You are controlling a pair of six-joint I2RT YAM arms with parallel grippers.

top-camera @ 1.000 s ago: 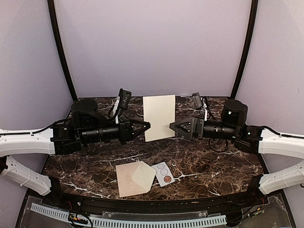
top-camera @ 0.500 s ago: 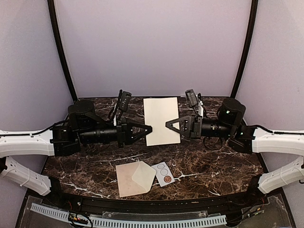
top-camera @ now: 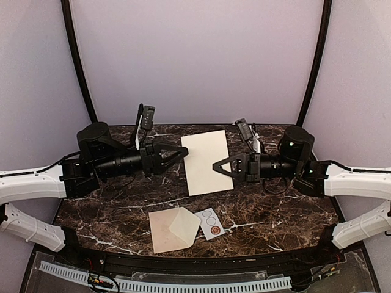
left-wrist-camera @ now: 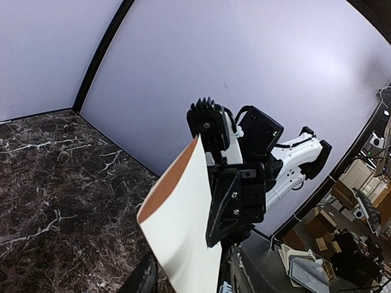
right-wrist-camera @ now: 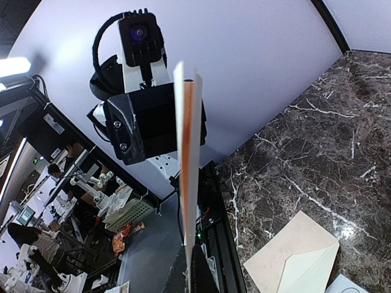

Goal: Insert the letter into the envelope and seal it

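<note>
The cream-white letter (top-camera: 206, 162) hangs in the air above the table's middle, slightly tilted. My right gripper (top-camera: 215, 166) is shut on its right edge. In the right wrist view the letter (right-wrist-camera: 188, 171) rises edge-on from the closed right gripper (right-wrist-camera: 194, 271). My left gripper (top-camera: 184, 151) sits at the sheet's left edge, open. In the left wrist view the curved letter (left-wrist-camera: 183, 226) passes loosely between the spread fingers (left-wrist-camera: 144, 279) of the left gripper (left-wrist-camera: 183, 282). The pinkish-tan envelope (top-camera: 174, 229) lies flat near the front edge with its triangular flap open, also in the right wrist view as the envelope (right-wrist-camera: 292, 257).
A small white card printed with circles (top-camera: 209, 223) lies just right of the envelope. The dark marble table (top-camera: 269, 213) ends at a black rail along the front. Lilac walls close off the back and sides.
The right gripper, open a second ago, has shut on the letter's right edge. The left gripper has let go, opened and pulled back left. The letter now tilts slightly.
</note>
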